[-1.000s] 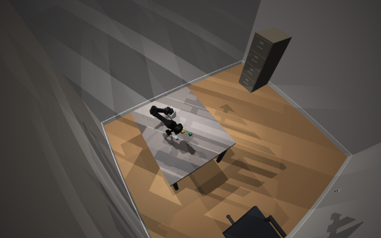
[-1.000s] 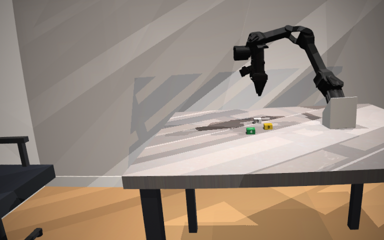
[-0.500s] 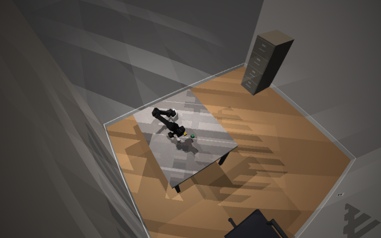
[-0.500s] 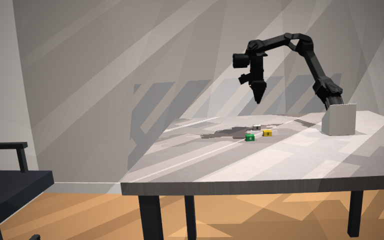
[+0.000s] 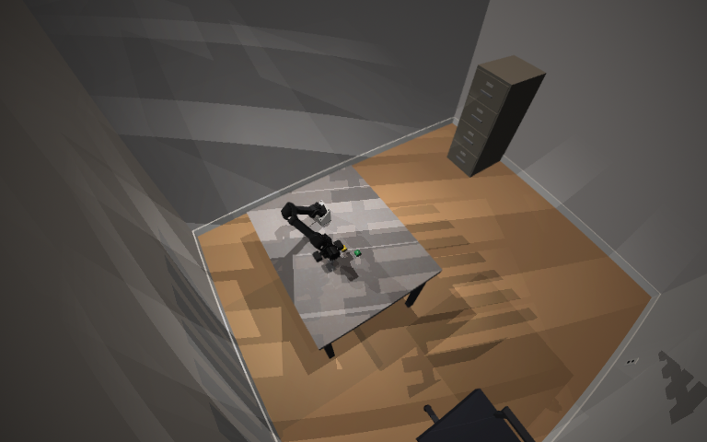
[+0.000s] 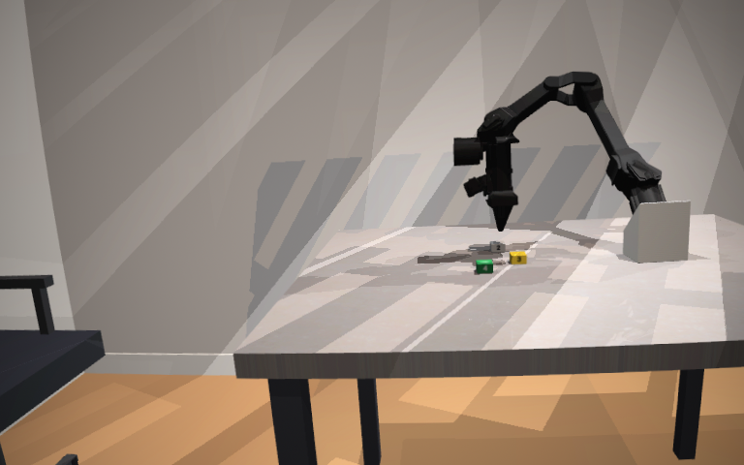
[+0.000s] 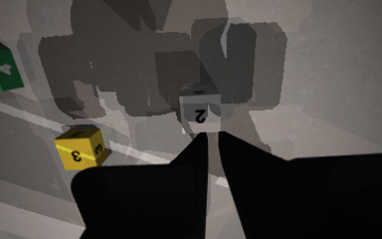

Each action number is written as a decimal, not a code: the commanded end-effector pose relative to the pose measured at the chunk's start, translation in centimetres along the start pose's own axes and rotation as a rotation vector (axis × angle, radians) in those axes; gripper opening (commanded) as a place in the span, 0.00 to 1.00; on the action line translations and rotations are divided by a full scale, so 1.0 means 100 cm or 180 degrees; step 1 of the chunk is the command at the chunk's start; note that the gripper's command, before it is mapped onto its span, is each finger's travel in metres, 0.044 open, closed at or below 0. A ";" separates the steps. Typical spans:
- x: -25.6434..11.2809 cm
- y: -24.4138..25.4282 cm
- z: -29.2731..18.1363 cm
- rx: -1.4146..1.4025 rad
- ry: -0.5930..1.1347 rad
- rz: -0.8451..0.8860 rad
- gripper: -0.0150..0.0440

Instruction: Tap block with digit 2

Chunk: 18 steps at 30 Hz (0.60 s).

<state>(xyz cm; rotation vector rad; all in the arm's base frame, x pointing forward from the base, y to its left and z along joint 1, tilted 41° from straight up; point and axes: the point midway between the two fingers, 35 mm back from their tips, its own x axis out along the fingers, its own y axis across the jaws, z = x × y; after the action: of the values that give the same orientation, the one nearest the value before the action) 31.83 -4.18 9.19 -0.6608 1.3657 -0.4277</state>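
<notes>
The light grey block showing the digit 2 (image 6: 497, 247) (image 7: 201, 116) sits in shadow on the table (image 5: 359, 299) (image 6: 548, 323); the arm hides it in the top view. My gripper (image 6: 500, 229) (image 7: 212, 137) is shut with nothing between its tips, only a narrow gap. It points down and its tips are a little above the 2 block, apart from it in the exterior view. A yellow block with a 3 (image 5: 343, 249) (image 6: 517, 258) (image 7: 80, 148) and a green block with a 4 (image 5: 356, 252) (image 6: 483, 266) (image 7: 10, 75) stand nearby, clear of the gripper.
The pale box (image 6: 658, 232) at the arm's base stands on the table. A filing cabinet (image 5: 495, 114) stands on the floor by the wall. A dark chair (image 5: 469, 419) (image 6: 48, 351) is beyond the table's edge. Strong shadows cross the table around the blocks.
</notes>
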 end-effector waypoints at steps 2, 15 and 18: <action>0.001 0.000 0.000 -0.0018 -0.0002 -0.0010 0.29; 0.016 0.000 0.000 -0.0018 -0.0002 -0.0010 0.29; 0.021 0.000 0.000 -0.0018 -0.0002 -0.0011 0.29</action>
<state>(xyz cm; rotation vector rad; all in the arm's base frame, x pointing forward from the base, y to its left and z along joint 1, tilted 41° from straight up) 32.17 -5.22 8.12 -0.6616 1.3607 -0.4302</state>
